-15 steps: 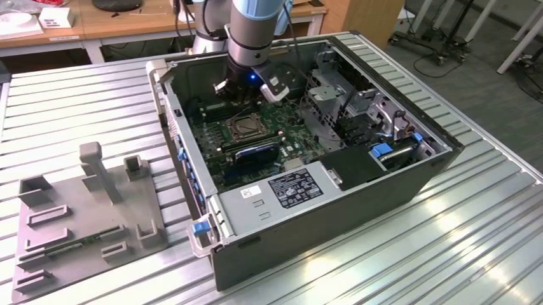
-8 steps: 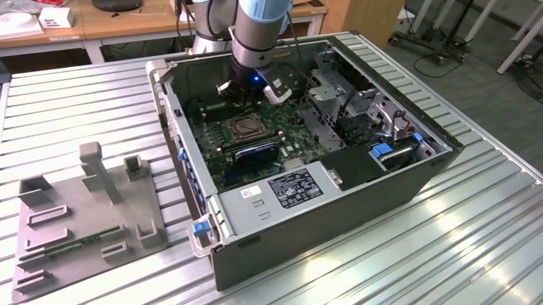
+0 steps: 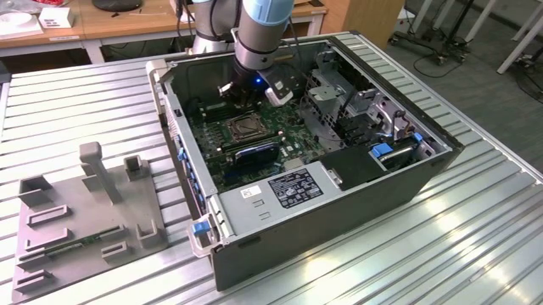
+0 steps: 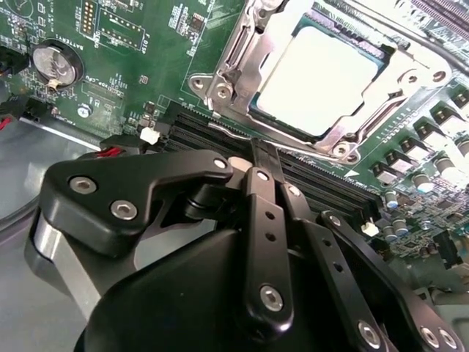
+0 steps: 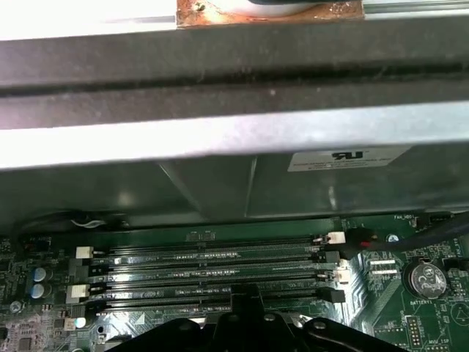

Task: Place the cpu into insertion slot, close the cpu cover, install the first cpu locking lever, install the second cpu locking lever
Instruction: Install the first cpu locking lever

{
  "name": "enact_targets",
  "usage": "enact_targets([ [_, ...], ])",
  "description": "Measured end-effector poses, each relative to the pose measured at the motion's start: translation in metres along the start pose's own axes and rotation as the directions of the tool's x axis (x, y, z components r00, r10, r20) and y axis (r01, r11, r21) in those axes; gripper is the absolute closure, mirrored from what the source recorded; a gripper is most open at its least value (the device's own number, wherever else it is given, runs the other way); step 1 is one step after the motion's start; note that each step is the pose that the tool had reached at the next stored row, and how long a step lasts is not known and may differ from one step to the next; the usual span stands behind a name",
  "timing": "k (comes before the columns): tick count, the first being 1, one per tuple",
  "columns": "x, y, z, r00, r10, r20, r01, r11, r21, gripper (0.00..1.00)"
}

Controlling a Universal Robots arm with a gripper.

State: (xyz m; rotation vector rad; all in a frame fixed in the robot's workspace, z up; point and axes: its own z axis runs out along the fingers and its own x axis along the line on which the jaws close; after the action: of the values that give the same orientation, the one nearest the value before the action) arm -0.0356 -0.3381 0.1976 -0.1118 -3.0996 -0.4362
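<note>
Inside case, clenched pincer (image 4: 258,158) hovers near cpu (image 4: 319,77), seated under cpu cover (image 4: 242,55).

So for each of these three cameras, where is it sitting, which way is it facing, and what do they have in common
Exterior view: off the arm, high above, looking down at the open computer case on the slatted table; the arm descends into the case.
Second wrist view: on the arm, looking past the gripper at the cpu seated under the cpu cover.
First wrist view: on the arm, facing the memory slots and the case wall; gripper tips at the edge.
Both wrist views share the memory slots, coin battery and gripper.
</note>
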Motion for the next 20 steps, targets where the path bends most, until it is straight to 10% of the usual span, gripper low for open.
enact_targets([
  [20,-0.0021,-0.002,0.0045,1.0,0.003,-0.0029,-0.002,1.0,0.009,0.89],
])
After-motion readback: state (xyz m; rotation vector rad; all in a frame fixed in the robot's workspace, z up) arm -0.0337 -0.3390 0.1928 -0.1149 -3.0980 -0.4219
